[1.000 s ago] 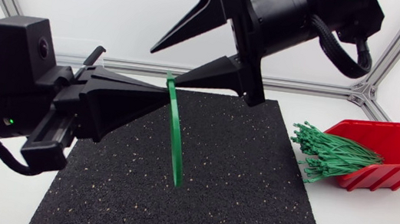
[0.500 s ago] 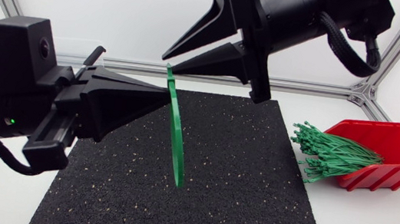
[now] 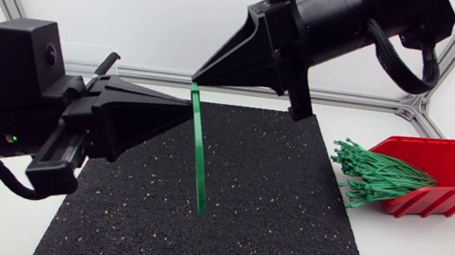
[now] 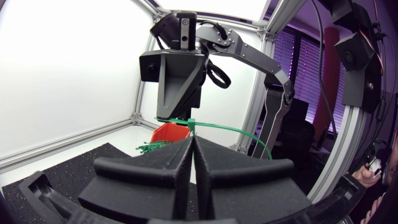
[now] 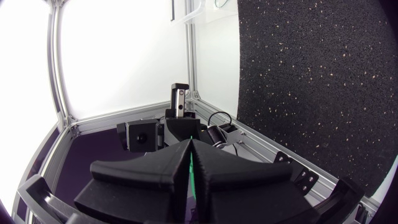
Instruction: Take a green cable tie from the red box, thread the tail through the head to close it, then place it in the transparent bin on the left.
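Note:
A green cable tie (image 3: 199, 155) hangs over the black mat, its loop pointing down. My left gripper (image 3: 191, 108) comes in from the left and is shut on the tie just below its top. My right gripper (image 3: 196, 79) comes in slanting from the right and is shut on the tie's upper end. In the left wrist view the tie (image 4: 231, 129) sticks up from my left gripper (image 4: 193, 139) and curves away, with the right gripper (image 4: 169, 117) holding its free end. The right wrist view shows a green strip (image 5: 191, 169) between the fingers of my shut right gripper (image 5: 190, 144).
The red box (image 3: 446, 174) stands at the right edge of the table with a bundle of green ties (image 3: 377, 175) spilling out toward the mat. The black speckled mat (image 3: 283, 241) covers the middle of the table. The head view does not show the transparent bin.
The right gripper's fingers have closed from wide open onto the tie's upper end. The left gripper and the tie have stayed almost still.

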You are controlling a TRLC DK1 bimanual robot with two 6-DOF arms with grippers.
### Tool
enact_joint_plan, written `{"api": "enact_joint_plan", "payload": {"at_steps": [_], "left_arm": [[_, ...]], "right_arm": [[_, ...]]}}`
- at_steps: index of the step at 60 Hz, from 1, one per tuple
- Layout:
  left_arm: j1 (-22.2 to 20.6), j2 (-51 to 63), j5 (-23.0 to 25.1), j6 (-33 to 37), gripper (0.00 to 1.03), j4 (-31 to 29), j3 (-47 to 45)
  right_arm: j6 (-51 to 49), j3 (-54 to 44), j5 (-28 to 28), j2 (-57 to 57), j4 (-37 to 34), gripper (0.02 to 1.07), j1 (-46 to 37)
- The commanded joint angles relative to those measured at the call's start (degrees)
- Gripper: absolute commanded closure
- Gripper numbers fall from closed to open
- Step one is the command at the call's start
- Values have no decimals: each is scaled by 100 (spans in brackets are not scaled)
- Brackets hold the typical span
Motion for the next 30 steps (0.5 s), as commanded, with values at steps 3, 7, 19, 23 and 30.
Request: {"api": "enact_joint_plan", "payload": {"at_steps": [3,7,19,23,30], "left_arm": [[-168,-42,40,108,100,4,-11],[-256,-60,40,108,100,-22,-11],[-388,-112,14,99,100,-66,7],[-379,-121,14,99,100,-66,7],[-388,-165,14,99,100,-84,-2]], "right_arm": [[-23,-90,104,-82,146,101,58],[12,-72,139,-38,225,101,58],[100,16,263,252,409,101,49],[82,7,280,305,409,101,49],[38,-2,333,411,436,101,49]]}}
